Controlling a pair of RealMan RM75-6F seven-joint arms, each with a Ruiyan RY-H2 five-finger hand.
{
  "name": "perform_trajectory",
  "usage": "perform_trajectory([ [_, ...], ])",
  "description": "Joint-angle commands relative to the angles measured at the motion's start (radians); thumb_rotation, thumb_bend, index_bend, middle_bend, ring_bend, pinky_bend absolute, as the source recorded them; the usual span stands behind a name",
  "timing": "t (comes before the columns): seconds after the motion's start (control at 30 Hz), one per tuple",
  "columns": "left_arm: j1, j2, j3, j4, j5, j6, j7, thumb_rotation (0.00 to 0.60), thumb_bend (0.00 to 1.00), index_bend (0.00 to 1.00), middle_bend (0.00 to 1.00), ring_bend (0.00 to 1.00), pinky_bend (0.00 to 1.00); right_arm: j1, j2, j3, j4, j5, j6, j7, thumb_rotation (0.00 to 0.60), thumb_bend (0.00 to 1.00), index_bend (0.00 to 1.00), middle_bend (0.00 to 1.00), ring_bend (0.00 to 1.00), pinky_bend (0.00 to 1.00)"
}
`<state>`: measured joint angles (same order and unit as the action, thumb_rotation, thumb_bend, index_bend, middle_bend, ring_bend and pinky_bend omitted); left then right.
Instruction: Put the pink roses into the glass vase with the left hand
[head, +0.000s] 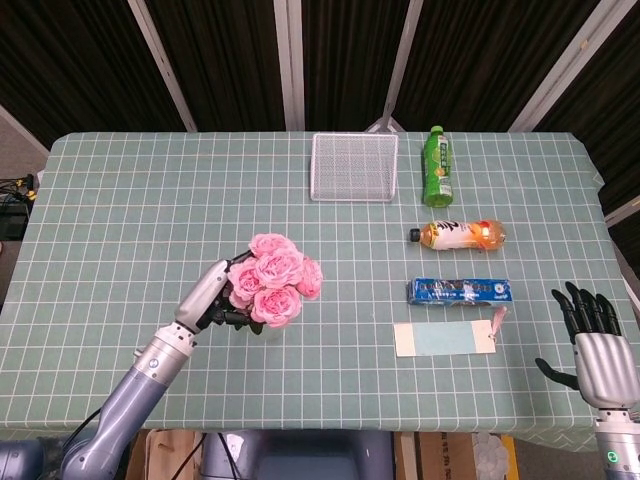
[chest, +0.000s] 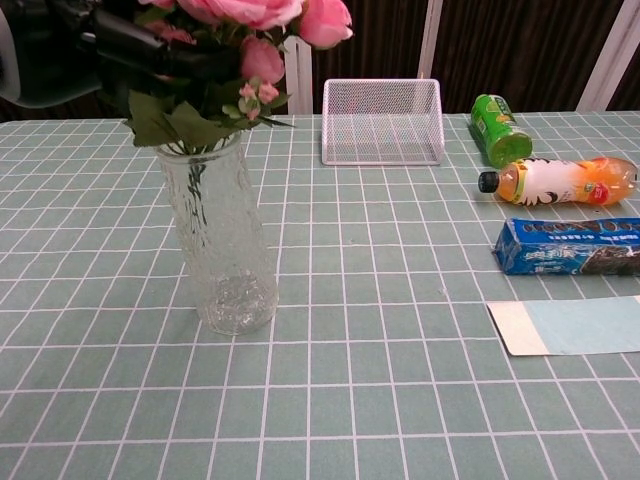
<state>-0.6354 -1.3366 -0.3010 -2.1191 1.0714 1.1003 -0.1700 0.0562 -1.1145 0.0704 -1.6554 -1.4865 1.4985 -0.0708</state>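
Gripping the roses (head: 273, 291) just under the blooms, left hand (head: 212, 297) has stems inside the vase (chest: 218, 255), leaves at its rim. Light, floppy heads, so grip stems; glass looks tippy. Right hand (head: 596, 345) idle, fingers spread.

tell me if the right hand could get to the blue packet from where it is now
Probably yes. The right hand is open at the table's near right edge, and the blue packet lies just ahead to its left, with only bare tablecloth between them.

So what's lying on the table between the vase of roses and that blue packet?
Nothing: in the chest view, only bare tablecloth separates the glass vase from the blue packet.
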Motion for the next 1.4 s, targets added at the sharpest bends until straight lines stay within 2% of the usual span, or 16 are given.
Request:
perform_trajectory([
  [0.03,-0.002,-0.016,0.011,0.02,0.011,-0.003,-0.002,0.6,0.38,0.28,0.28,0.18,0.25,0.001,0.0,0.0,0.001,-0.001,-0.001,0.002,0.6,0.15,0.1,0.04,0.0,0.0],
  [0.17,-0.005,-0.007,0.017,0.028,0.027,-0.03,-0.018,0.6,0.28,0.18,0.17,0.06,0.13,0.001,0.001,-0.002,0.002,-0.004,-0.002,0.005,0.6,0.15,0.1,0.04,0.0,0.0],
  [0.27,-0.008,0.02,0.017,0.025,0.049,-0.059,-0.04,0.6,0.23,0.12,0.11,0.01,0.08,0.001,0.0,-0.002,0.002,-0.006,-0.001,0.006,0.6,0.15,0.1,0.04,0.0,0.0],
  [0.53,0.009,0.108,0.016,-0.009,0.127,-0.079,-0.08,0.6,0.2,0.07,0.05,0.0,0.04,0.001,-0.002,-0.004,0.001,-0.011,0.0,0.004,0.6,0.15,0.1,0.04,0.0,0.0],
  [0.67,0.035,0.157,0.042,-0.024,0.196,-0.041,-0.013,0.6,0.17,0.06,0.05,0.0,0.04,0.001,-0.002,-0.003,0.0,-0.011,0.002,0.002,0.6,0.15,0.1,0.04,0.0,0.0],
  [0.8,0.084,0.205,0.105,-0.053,0.278,0.033,0.156,0.6,0.17,0.05,0.05,0.0,0.04,0.0,-0.004,-0.006,-0.002,-0.016,0.003,-0.002,0.6,0.15,0.1,0.04,0.0,0.0],
  [0.97,0.156,0.262,0.156,-0.103,0.333,0.148,0.368,0.6,0.17,0.05,0.05,0.0,0.04,0.0,-0.004,-0.007,-0.004,-0.015,0.001,-0.006,0.6,0.15,0.1,0.04,0.0,0.0],
  [1.07,0.192,0.283,0.175,-0.111,0.361,0.205,0.458,0.6,0.17,0.05,0.05,0.0,0.04,0.0,-0.004,-0.007,-0.005,-0.014,0.002,-0.007,0.6,0.15,0.1,0.04,0.0,0.0],
  [1.2,0.268,0.324,0.232,-0.122,0.424,0.29,0.576,0.6,0.17,0.07,0.1,0.0,0.04,-0.002,-0.004,-0.006,-0.007,-0.014,0.005,-0.01,0.6,0.15,0.1,0.04,0.0,0.0],
  [1.27,0.323,0.328,0.267,-0.092,0.488,0.358,0.615,0.6,0.17,0.08,0.1,0.0,0.05,-0.002,-0.004,-0.007,-0.008,-0.016,0.006,-0.009,0.6,0.15,0.1,0.04,0.0,0.0],
  [1.4,0.447,0.276,0.317,0.067,0.554,0.519,0.634,0.6,0.17,0.1,0.1,0.0,0.05,-0.002,-0.002,-0.008,-0.009,-0.017,0.004,-0.006,0.6,0.15,0.1,0.04,0.0,0.0],
])
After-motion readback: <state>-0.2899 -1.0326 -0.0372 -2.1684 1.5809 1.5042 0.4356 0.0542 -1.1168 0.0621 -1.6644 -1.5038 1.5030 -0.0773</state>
